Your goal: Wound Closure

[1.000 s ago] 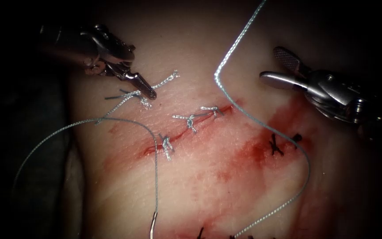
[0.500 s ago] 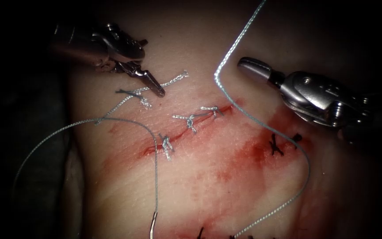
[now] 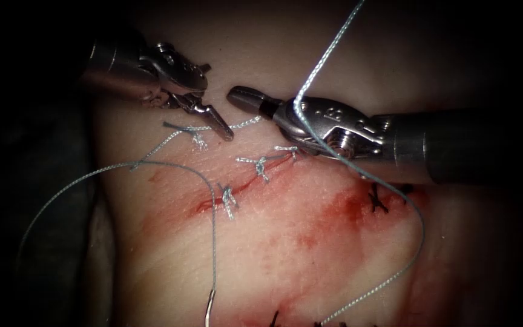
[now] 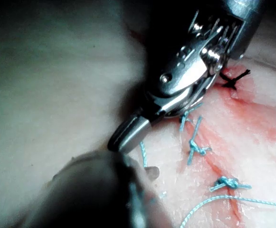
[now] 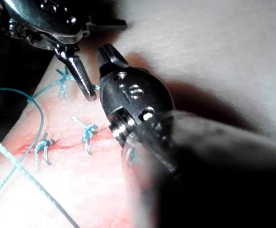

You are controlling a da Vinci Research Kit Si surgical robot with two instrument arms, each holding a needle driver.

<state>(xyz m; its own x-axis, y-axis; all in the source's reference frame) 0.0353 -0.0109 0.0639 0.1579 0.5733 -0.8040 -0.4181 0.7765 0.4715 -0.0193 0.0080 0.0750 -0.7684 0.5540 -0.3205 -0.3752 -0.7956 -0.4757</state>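
Observation:
The tissue (image 3: 286, 254) carries a slanted cut (image 3: 246, 181) tied with several pale knots (image 3: 261, 165). The left tool (image 3: 218, 100) hovers at the cut's upper left, open wide and holding nothing. Its lower jaw lies over the thread tail (image 3: 246, 122) of the leftmost knot (image 3: 198, 139). The right tool (image 3: 237, 95) is shut on nothing, tip close to the left tool, and the long thread (image 3: 310, 79) drapes across its wrist. The needle (image 3: 210, 307) rests free on the tissue at the near edge, thread attached. In the right wrist view the right tool (image 5: 108, 53) sits beside the left tool's jaw.
Dark stitches (image 3: 378, 200) sit right of the cut amid red fluid (image 3: 340, 209), and more dark stitches (image 3: 275, 318) lie at the near edge. Thread loops wide over the left side (image 3: 62, 194) and the right side (image 3: 416, 242).
The right tool shut its jaws and swept left under the hanging thread to the left tool. The left tool drifted slightly right. The needle and the knots stayed put.

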